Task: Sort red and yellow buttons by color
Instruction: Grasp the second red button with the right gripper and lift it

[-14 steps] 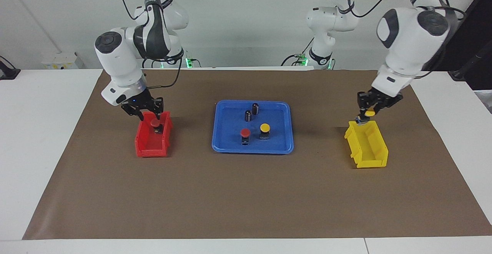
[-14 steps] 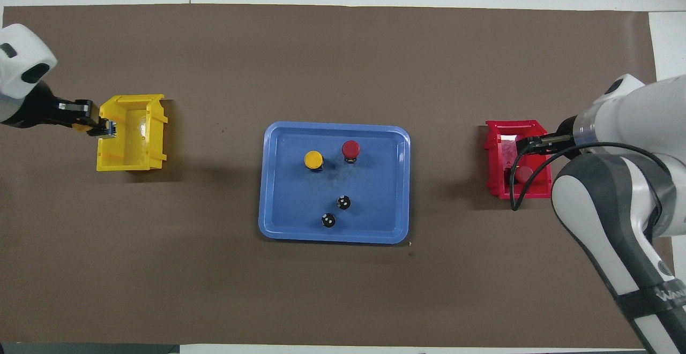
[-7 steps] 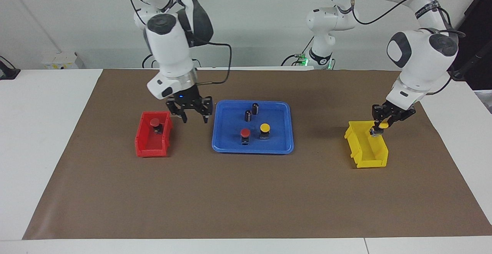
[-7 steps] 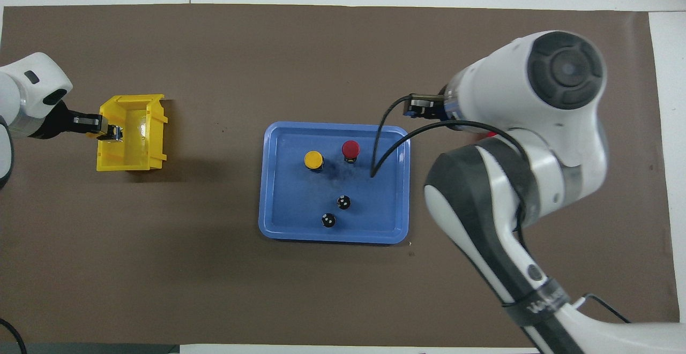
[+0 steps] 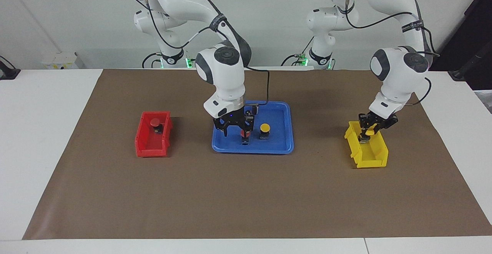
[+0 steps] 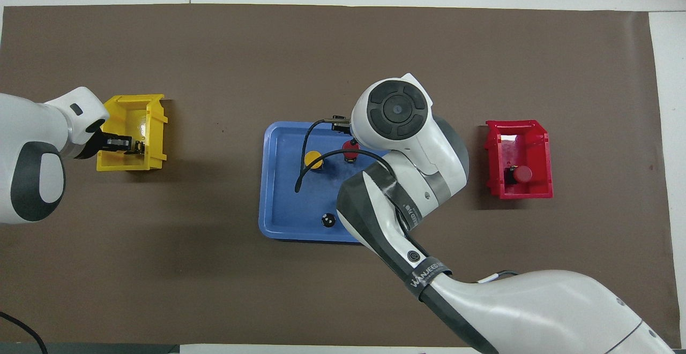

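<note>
My right gripper (image 5: pixel 237 131) stands open, low over the blue tray (image 5: pixel 284 148). A red button (image 5: pixel 245 133) shows just by one of its fingers; I cannot tell if they touch. A yellow button (image 5: pixel 265 127) stands beside it on the tray. Another red button (image 5: pixel 155 122) sits in the red bin (image 5: pixel 148 150). My left gripper (image 5: pixel 364 135) is shut on a yellow button (image 5: pixel 369 131), low in the yellow bin (image 5: pixel 371 161). In the overhead view the right arm covers part of the tray (image 6: pixel 268 182) and its red button (image 6: pixel 351 148).
A dark cylinder (image 5: pixel 255 110) without a coloured cap stands on the tray, nearer the robots than the buttons. The same dark cylinder (image 6: pixel 328 220) shows in the overhead view. Brown paper (image 5: pixel 246 200) covers the table around the bins.
My right gripper left the red bin, where the red button stays, and swung over to the tray's red button. My left gripper carried its yellow button down into the yellow bin.
</note>
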Motion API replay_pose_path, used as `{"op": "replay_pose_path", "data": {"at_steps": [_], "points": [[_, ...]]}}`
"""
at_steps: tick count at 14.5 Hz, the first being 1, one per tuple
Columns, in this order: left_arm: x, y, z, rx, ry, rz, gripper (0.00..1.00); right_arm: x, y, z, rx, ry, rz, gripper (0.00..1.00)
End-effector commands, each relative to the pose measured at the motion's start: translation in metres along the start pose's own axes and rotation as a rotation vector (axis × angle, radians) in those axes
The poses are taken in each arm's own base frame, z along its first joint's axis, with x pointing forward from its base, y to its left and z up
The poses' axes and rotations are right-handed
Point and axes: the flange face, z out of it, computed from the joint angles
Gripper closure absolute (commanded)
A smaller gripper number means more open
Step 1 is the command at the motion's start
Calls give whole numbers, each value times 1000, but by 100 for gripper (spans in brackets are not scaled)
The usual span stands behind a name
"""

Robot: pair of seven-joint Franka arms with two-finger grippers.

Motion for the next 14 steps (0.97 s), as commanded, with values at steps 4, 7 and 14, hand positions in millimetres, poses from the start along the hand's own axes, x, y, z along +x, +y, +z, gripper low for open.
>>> {"op": "replay_pose_path", "data": {"at_steps": [4, 7, 14], "points": [[5, -1, -6, 10, 18, 7, 21, -19, -21, 33, -38, 24, -20, 25], [20, -1, -43, 7, -12, 8, 19, -24, -19, 36, -48, 17, -26, 25], [26, -10, -166, 14, -45, 1, 0, -37, -22, 42, -58, 3, -47, 41]]}}
